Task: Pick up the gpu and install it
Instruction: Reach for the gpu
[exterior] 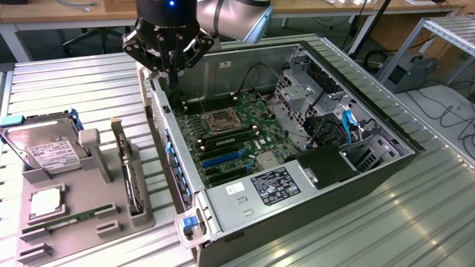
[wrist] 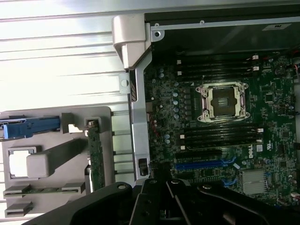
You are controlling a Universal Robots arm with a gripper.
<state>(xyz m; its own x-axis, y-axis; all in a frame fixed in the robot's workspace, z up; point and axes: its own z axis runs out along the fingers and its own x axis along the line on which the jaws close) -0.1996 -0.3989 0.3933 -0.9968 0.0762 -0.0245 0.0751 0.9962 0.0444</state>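
The gripper (exterior: 172, 71) hangs over the far corner of the case (exterior: 222, 214), jaws together on nothing. The gpu (exterior: 131, 177) stands on edge in the grey rack (exterior: 78, 189) just beside the case. A clean pick, I'd say, wants the jaws square across its top edge, near mid-length.

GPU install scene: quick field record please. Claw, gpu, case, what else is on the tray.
claw: shut, over the open case's edge at the exterior view's left, nothing seen in it
gpu: standing on edge in a slot of the gray tray, apart from the claw
case: lying open, motherboard exposed, blue slots bare
tray extras: hard drive, memory stick
task state: gpu not yet picked up
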